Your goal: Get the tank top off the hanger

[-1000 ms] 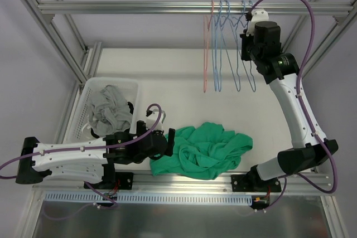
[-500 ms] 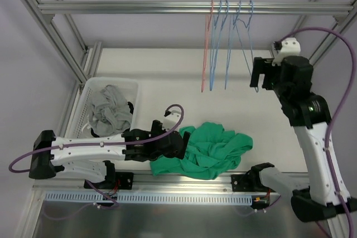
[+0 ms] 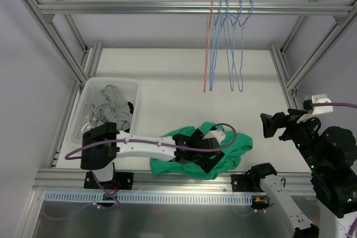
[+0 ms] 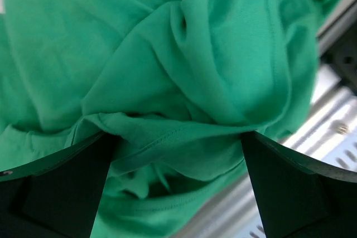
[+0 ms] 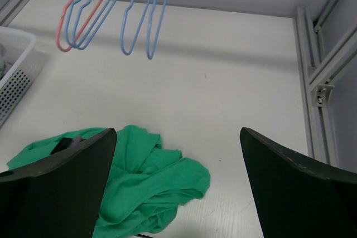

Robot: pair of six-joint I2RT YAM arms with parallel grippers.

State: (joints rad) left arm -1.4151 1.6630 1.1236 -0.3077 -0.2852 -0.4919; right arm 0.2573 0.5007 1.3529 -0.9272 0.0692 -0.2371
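Tank top (image 3: pixel 239 142), green, is off the hangers and lies crumpled on the table (image 3: pixel 167 71) near the front edge, between the two arm bases

Left gripper (image 3: pixel 202 150) is down on the middle of the heap, with the arm stretched across the front of the table. In the left wrist view the left gripper (image 4: pixel 175 137) has its jaws spread wide. Folds of the tank top (image 4: pixel 195 71) bunch between and under the fingers (image 4: pixel 56 188), and the fingers are not pinched on them

Right gripper (image 3: pixel 277 126) is up in the air on the right side, well apart from the cloth. In the right wrist view the right gripper (image 5: pixel 175 137) is spread wide with nothing between the jaws, looking down at the tank top (image 5: pixel 150 188) and the table

A pink hanger (image 3: pixel 207 48) and several blue hangers (image 3: pixel 231 43) hang bare on the top rail (image 3: pixel 139 7), bunched together right of centre

White basket (image 3: pixel 89 90) sits at the left edge of the table with a grey garment (image 3: pixel 109 110) inside
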